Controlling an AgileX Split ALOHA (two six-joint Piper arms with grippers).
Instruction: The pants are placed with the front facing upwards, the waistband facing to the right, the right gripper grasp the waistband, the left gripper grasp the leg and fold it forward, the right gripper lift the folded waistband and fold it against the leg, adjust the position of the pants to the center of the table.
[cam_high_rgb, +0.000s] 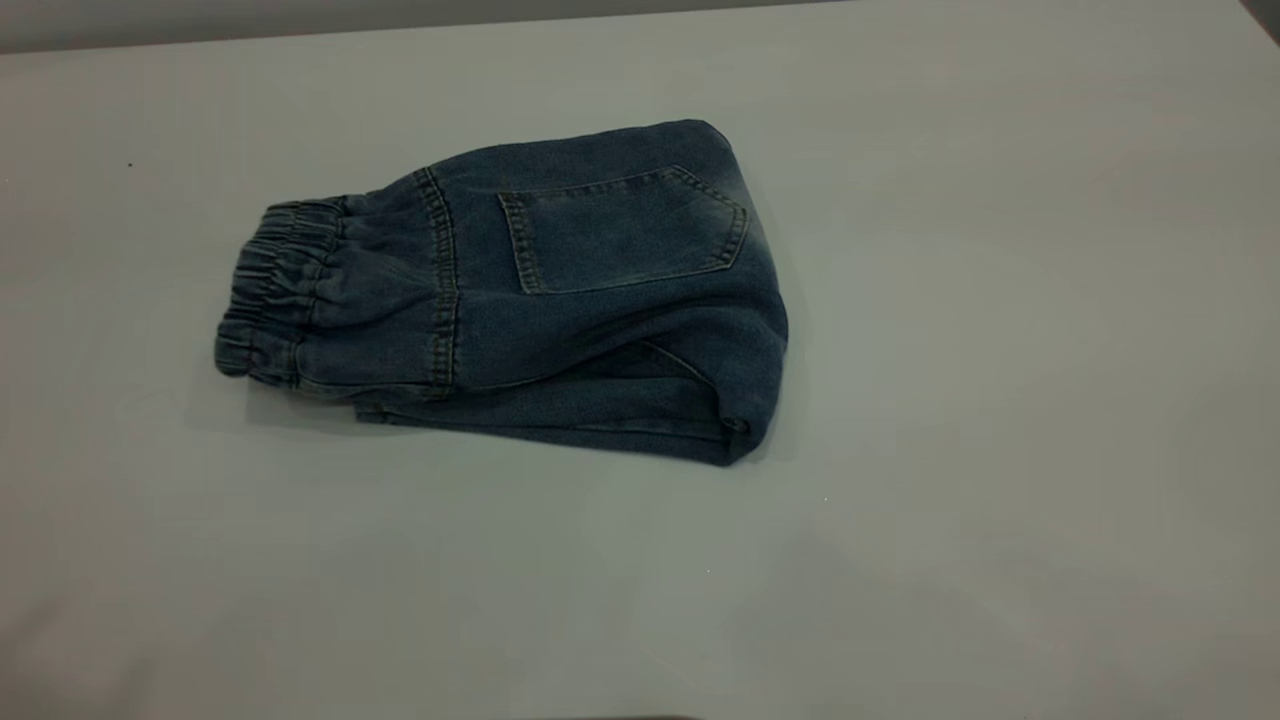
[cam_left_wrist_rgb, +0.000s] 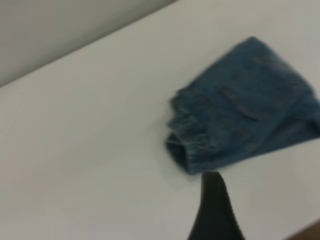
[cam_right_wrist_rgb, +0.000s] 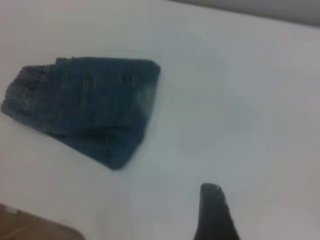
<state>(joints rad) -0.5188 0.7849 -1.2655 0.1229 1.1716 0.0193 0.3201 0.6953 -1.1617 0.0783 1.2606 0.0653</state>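
With the pants (cam_high_rgb: 560, 300) already folded, waistband (cam_high_rgb: 275, 290) leftward, lying left of the table's (cam_high_rgb: 1000, 400) centre, I can't tell either gripper's opening, and a careless nudge toward centre could drag the top layer and undo the fold.

One pair of pants (cam_high_rgb: 560, 310) lies folded on one white surface (cam_high_rgb: 1000, 400), showing one waistband (cam_high_rgb: 270, 290) and one patch pocket (cam_high_rgb: 625, 230). Two pincers appear (one per wrist view): left pincer (cam_left_wrist_rgb: 215, 210), right pincer (cam_right_wrist_rgb: 215, 212).
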